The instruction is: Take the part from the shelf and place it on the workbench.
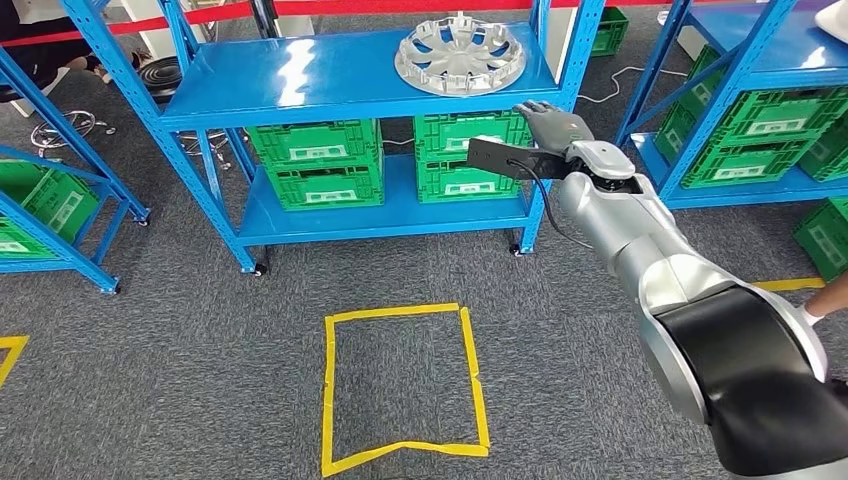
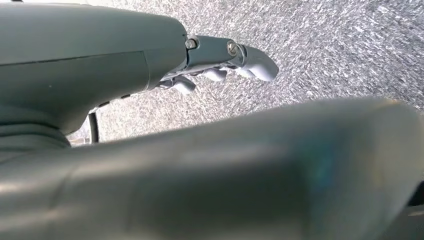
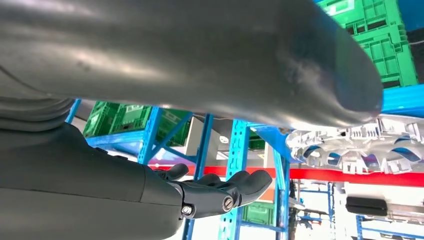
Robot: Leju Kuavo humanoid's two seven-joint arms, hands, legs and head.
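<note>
Head view: right hand (image 1: 556, 126) beside shelf (image 1: 300, 80) edge

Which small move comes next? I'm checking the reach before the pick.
Probably extend the right hand up and forward toward the silver wheel cover on the blue shelf. The hand is open, holds nothing, and sits beside the shelf post, below and right of the part, not touching it.
</note>
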